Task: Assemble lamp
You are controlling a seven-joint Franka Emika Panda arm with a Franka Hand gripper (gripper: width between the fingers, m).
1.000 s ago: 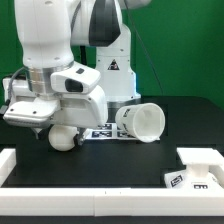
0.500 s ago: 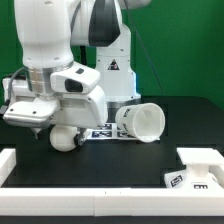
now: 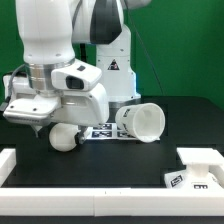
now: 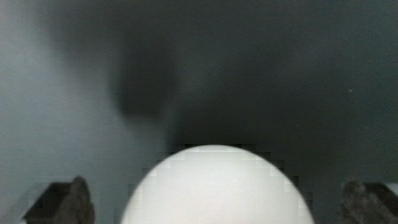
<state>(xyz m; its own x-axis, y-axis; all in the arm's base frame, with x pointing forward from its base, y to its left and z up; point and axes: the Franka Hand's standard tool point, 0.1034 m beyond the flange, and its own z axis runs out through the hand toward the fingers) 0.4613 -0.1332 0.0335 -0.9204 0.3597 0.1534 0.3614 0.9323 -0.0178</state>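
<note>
The white round bulb (image 3: 64, 137) rests on the black table at the exterior view's left. It shows at the bottom of the wrist view as a white dome (image 4: 214, 185). My gripper (image 3: 52, 127) hangs right over it, open. The two dark fingertips (image 4: 64, 200) stand on either side of the bulb with a gap on each side. The truncated-cone shade (image 3: 143, 122) lies on its side to the right of the bulb. The blocky base (image 3: 196, 171) with a tag sits at the front right.
The marker board (image 3: 101, 131) lies flat between the bulb and the shade. A white rail (image 3: 20, 160) runs along the table's front and left edges. The arm's body stands behind, at the back centre.
The hand has shifted slightly upward over the bulb. The bulb, the shade and the base have not moved.
</note>
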